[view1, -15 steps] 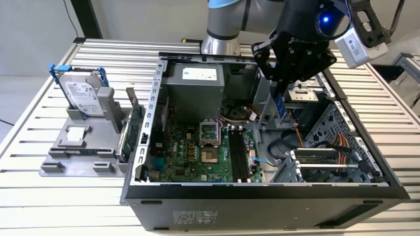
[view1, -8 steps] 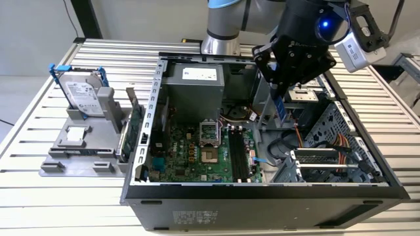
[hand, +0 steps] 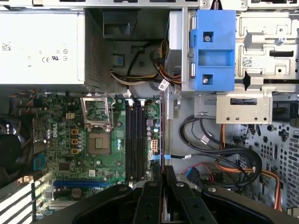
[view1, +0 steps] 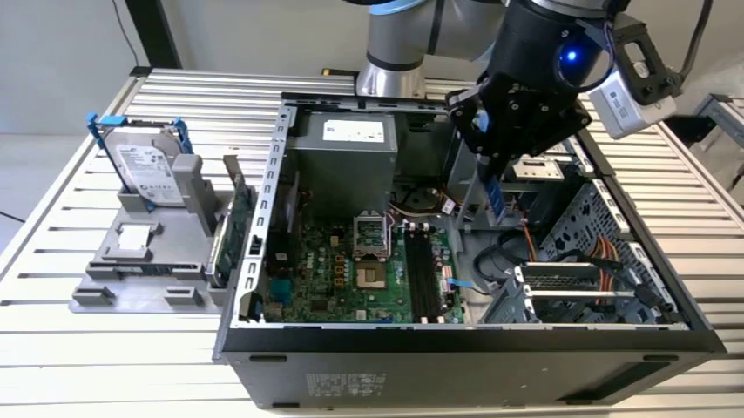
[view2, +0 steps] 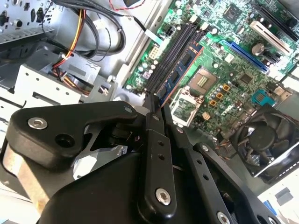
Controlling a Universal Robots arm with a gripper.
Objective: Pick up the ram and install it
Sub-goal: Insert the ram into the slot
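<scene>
My gripper (view1: 494,164) hangs over the open computer case (view1: 270,157), shut on the ram (view1: 496,196). The ram is a thin bluish stick pointing down from the fingers, above the case's right half. In the second wrist view the ram (view2: 181,70) reaches out from the shut gripper (view2: 157,103) towards the black memory slots (view2: 174,46). In the first wrist view the ram (hand: 161,135) shows edge-on as a thin line ahead of the gripper (hand: 162,171), just beside the black slots (hand: 135,140). In the exterior view the slots (view1: 424,279) lie lower, towards that view's left of the ram.
A grey stand (view1: 139,274) outside the case holds a silver hard drive in a blue frame (view1: 145,170) and a green expansion card (view1: 239,231). Inside are the power supply (view1: 343,165), CPU socket (view1: 369,235), a fan (view2: 264,140), cables (hand: 224,158) and a blue drive bracket (hand: 215,51).
</scene>
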